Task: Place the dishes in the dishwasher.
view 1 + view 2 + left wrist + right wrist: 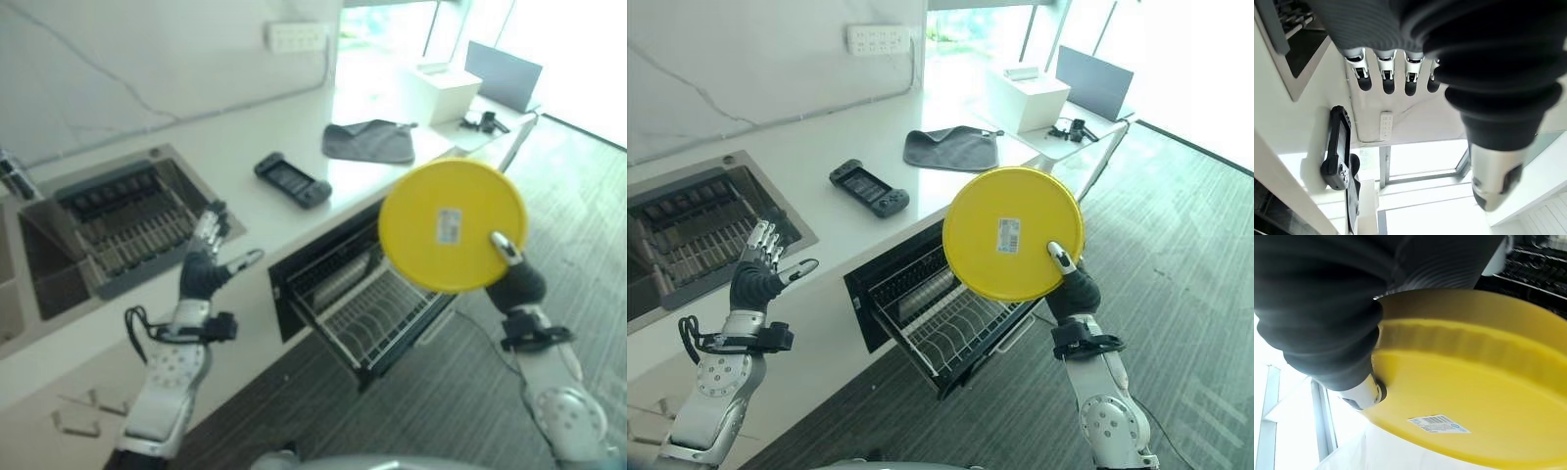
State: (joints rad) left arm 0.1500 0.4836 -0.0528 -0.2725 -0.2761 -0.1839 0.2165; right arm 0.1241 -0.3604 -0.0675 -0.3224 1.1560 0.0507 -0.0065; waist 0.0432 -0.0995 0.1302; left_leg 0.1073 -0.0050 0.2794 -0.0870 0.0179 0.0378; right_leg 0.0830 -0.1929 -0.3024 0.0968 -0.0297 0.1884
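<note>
We start with the counter (838,147), which runs behind both our hands, with one sink (686,230) sunk into it just beyond our left hand. Below the counter edge, under our right hand, one dishwasher drawer (921,304) stands pulled out, its wire rack (955,328) bare of dishes as far as we can see.

The one dish in view is a yellow plate (1014,233). Our right hand (1073,289) holds it by the rim, thumb pressed on the labelled underside that faces us, fingers behind it, so the plate stands tilted up above the open rack, not yet in it.

Our left hand (759,264) hangs over the counter beside the sink, fingers spread and straight, holding nothing.

Farther from the left hand, between it and the plate, lies one black handheld controller (869,189). Beyond that is one grey cloth (950,147), and one white box (1029,98) sits at the far end.

What could go wrong, as we judge it: the grip takes only one edge, so the plate may pivot or slip while we lower it. If it comes down flat, not on edge, it may lie across the tines. Its rim could also knock the drawer front on the way in.
</note>
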